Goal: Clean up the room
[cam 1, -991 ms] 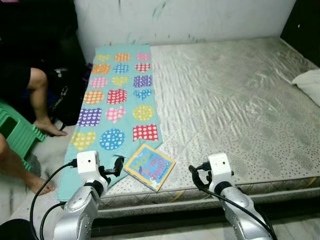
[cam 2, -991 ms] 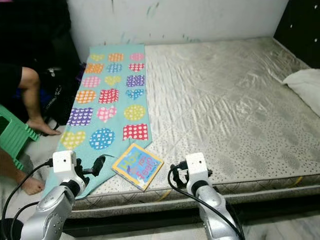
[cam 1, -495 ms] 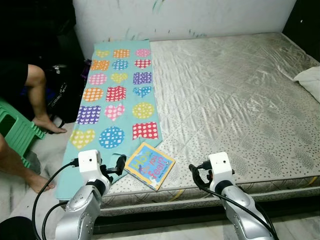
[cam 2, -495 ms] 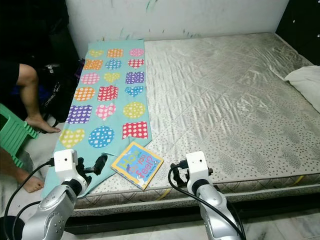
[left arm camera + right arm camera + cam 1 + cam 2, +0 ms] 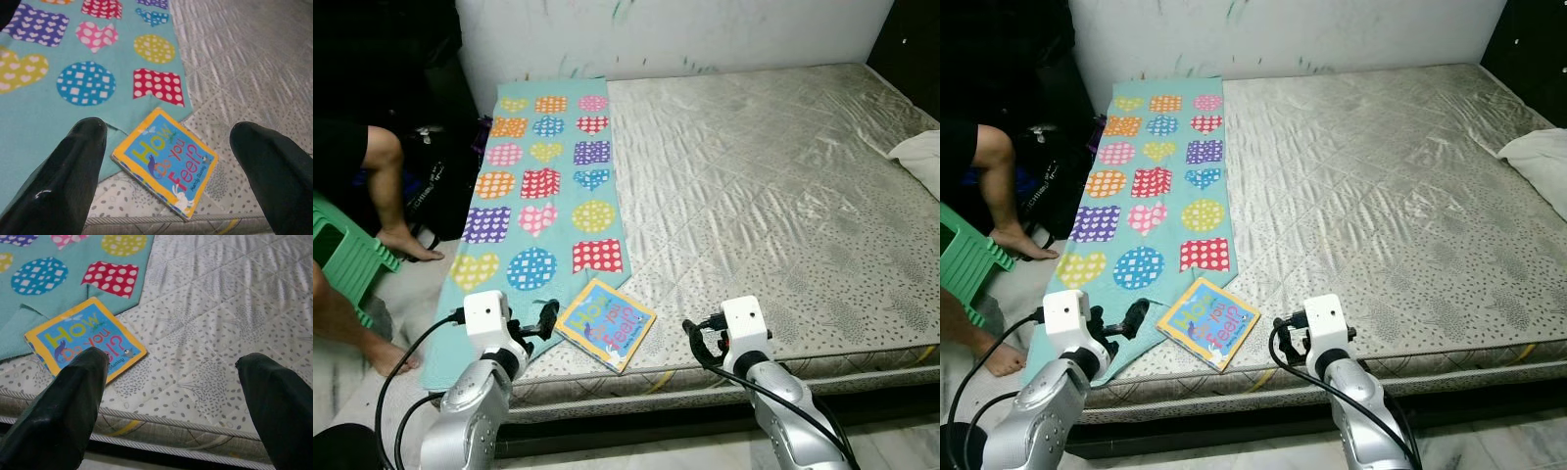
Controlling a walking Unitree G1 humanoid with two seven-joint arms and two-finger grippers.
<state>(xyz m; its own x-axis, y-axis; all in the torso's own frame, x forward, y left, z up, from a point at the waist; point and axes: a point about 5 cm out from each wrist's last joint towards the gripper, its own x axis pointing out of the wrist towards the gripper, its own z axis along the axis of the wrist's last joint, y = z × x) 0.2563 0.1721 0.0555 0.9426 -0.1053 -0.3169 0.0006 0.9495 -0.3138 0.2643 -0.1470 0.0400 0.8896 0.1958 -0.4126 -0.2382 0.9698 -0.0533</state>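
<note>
Book (image 5: 606,324) on mattress (image 5: 773,196) edge, both end effectors spread — left end effector (image 5: 166,142) nearest

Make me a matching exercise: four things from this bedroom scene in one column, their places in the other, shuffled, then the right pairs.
Things:
1. book
2. patterned blanket
3. white pillow
4. green stool

Places:
A. on the floor to the robot's left, beside a person's leg
B. at the mattress's right edge
C. along the mattress's left side
D. near the mattress's front edge, by the blanket's corner

Pairs: 1-D, 2-C, 3-B, 4-A
</note>
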